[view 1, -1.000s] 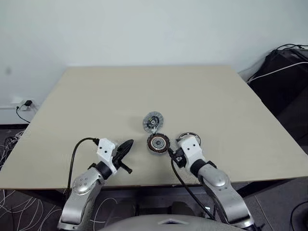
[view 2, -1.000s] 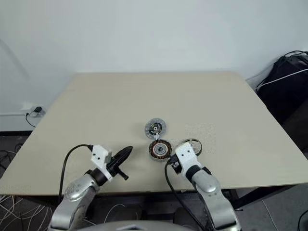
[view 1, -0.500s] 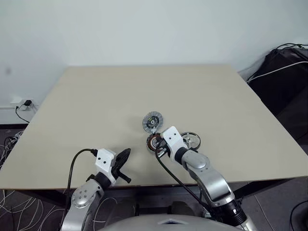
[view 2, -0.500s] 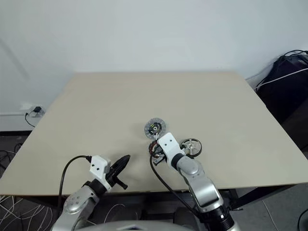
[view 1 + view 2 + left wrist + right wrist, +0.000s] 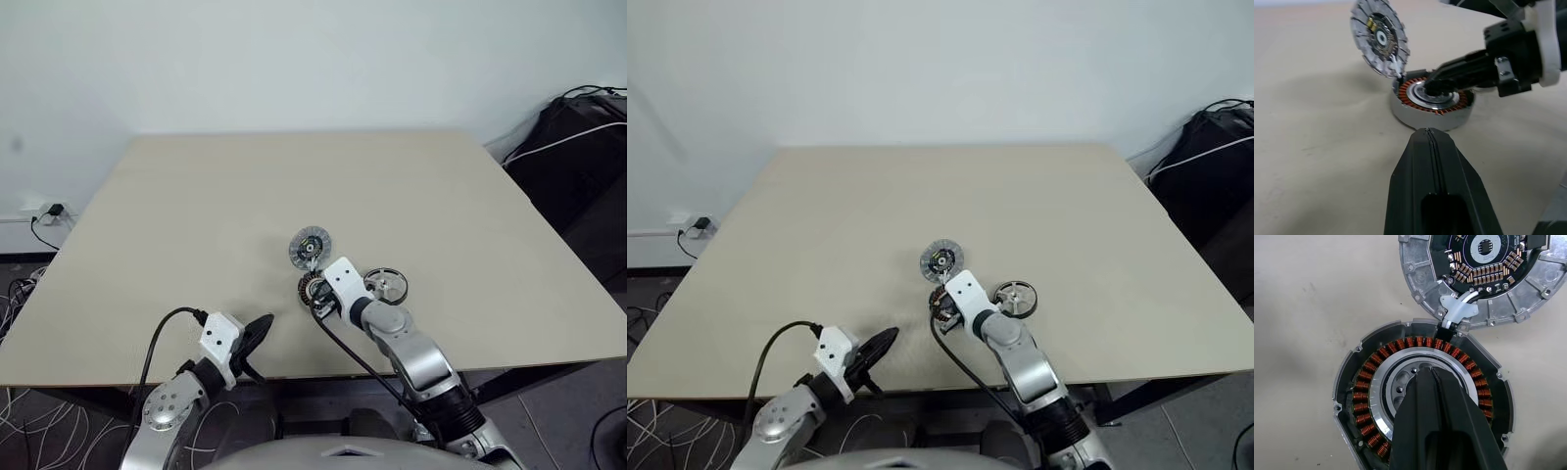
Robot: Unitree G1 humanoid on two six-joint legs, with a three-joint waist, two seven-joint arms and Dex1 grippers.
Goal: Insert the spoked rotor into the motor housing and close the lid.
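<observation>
The motor housing point(image 5: 1364, 396), a dark puck with copper windings, lies open near the table's front middle. The lid point(image 5: 310, 247) lies just behind it, inner face up, joined to it by a white cable. To the housing's right, the spoked rotor point(image 5: 384, 285) rests flat on the table. My right gripper point(image 5: 1425, 374) is shut and empty, with its tips down at the housing's silvery centre point(image 5: 1432, 98). My left gripper point(image 5: 263, 326) is shut and empty at the table's front edge, left of the housing and pointing toward it.
The beige table point(image 5: 294, 176) stretches bare behind the parts. A black bag with cables point(image 5: 578, 137) sits off the table's right side. A wall outlet with a plug point(image 5: 49, 211) and floor cables lie to the left.
My right gripper swung left from over the rotor onto the housing and shut, leaving the rotor uncovered. My left gripper drew back toward the front edge.
</observation>
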